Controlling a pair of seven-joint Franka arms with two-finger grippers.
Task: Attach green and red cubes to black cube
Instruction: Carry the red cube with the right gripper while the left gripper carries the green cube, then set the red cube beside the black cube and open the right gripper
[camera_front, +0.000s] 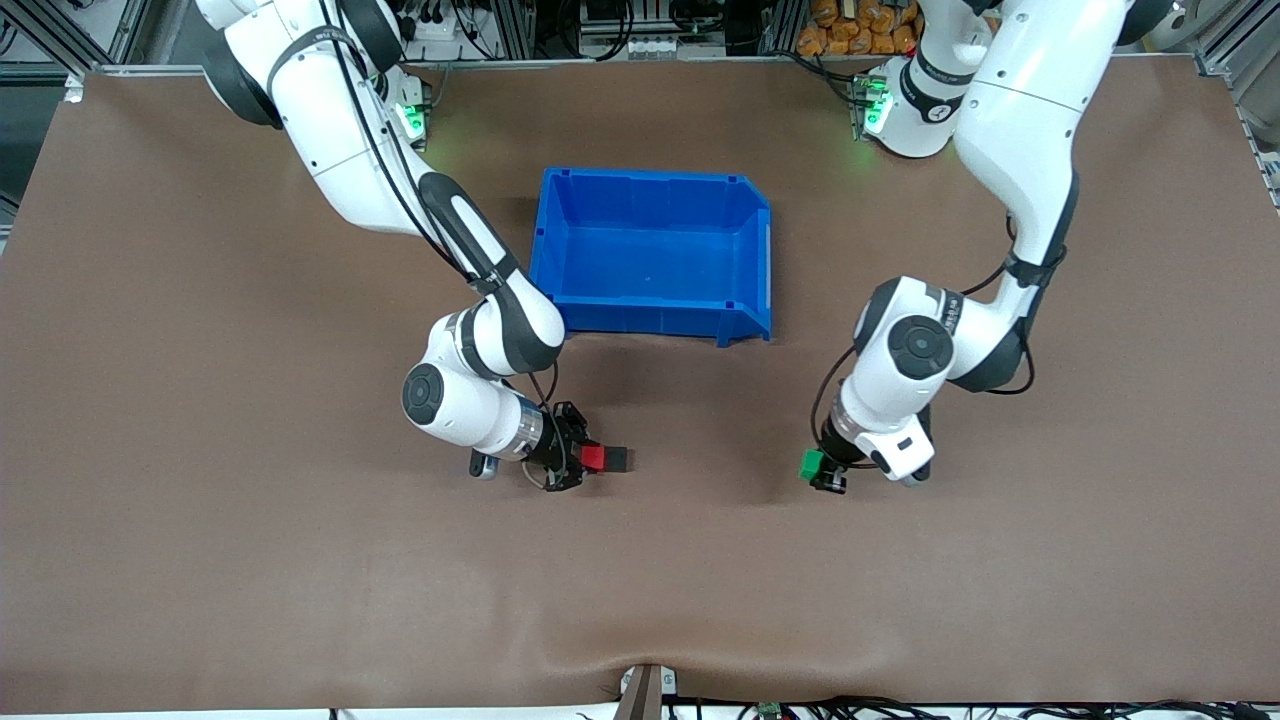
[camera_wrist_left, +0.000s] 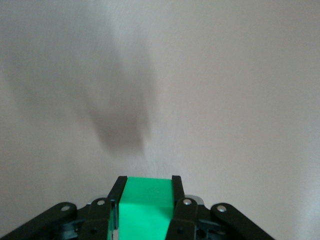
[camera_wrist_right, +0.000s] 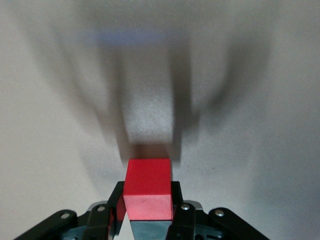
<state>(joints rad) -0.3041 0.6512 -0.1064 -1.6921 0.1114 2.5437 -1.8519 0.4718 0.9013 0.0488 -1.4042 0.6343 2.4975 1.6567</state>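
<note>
Tabletop (camera_front: 200, 560): brown matt covering, faintly rippled. Blue bin (camera_front: 655, 205): glossy moulded plastic. Red cube (camera_wrist_right: 148, 189) and green cube (camera_wrist_left: 146, 207): smooth, matt, plain faces. Arm shells: glossy white plastic.

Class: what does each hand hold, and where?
Left hand: green cube, by two opposite sides. Right hand: red cube likewise, black cube attached.

The white right arm reaches down from its base, elbow bent, wrist turned sideways toward the left arm's end of the table. Its black two-finger right gripper (camera_front: 590, 459) is clamped on a small bright red cube (camera_front: 594, 458), with a small matte black cube (camera_front: 617, 460) touching the red one's outer face. The white left arm folds down too; its black left gripper (camera_front: 822, 470) is clamped on a small bright green cube (camera_front: 810, 465).
</note>
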